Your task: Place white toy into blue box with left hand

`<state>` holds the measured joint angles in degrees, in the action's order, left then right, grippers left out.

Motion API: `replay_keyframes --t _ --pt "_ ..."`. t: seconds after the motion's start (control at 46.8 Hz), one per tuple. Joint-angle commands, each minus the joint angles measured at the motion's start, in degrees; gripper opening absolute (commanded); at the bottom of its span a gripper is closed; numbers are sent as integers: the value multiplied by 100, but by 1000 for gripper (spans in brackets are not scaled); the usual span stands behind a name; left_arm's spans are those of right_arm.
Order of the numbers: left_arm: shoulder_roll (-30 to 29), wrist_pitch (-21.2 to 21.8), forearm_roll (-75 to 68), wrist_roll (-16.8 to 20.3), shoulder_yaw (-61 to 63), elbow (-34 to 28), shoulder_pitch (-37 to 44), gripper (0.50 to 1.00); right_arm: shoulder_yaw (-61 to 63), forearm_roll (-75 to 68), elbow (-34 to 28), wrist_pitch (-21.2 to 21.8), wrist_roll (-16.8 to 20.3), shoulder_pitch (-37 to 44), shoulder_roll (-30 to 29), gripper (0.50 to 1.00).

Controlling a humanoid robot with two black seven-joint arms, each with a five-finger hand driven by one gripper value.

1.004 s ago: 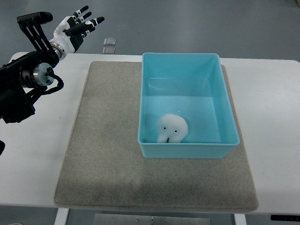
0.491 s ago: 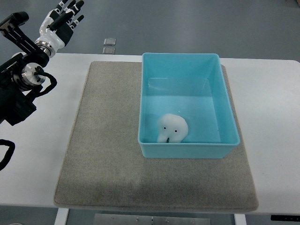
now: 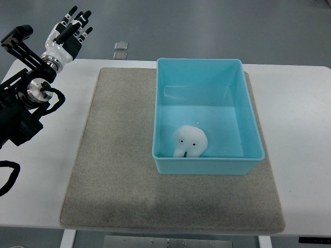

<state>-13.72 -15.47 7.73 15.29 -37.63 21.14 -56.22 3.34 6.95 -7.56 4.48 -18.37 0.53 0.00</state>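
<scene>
The white toy [image 3: 190, 141], a rounded soft figure with two black eyes, lies inside the blue box [image 3: 249, 111] near its front wall. The box stands on the grey mat [image 3: 119, 155]. My left hand [image 3: 70, 30] is far off at the top left, beyond the table's back edge, with its fingers spread and nothing in them. Its black arm [image 3: 23, 103] comes in along the left edge. The right arm does not show.
The mat lies on a white table [image 3: 300, 134]. Two small grey squares [image 3: 121, 50] sit on the floor past the table's back edge, left of the box.
The left hand has swung from pointing right to pointing up and away at the top left, then shifted slightly down. The toy and box have not moved.
</scene>
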Motion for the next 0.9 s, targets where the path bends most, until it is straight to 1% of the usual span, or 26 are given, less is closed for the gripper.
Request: replay_keyframes --t 0.0,0.491,0.876 --pt "27 -9 -8 0 1 -5 6 992 0 0 0 0 0 0 0 936" --pt "142 0 -17 0 10 -23 50 992 0 0 0 0 0 0 0 936" --pt "203 9 -8 0 1 -23 164 992 0 52 -79 88 0 0 0 936"
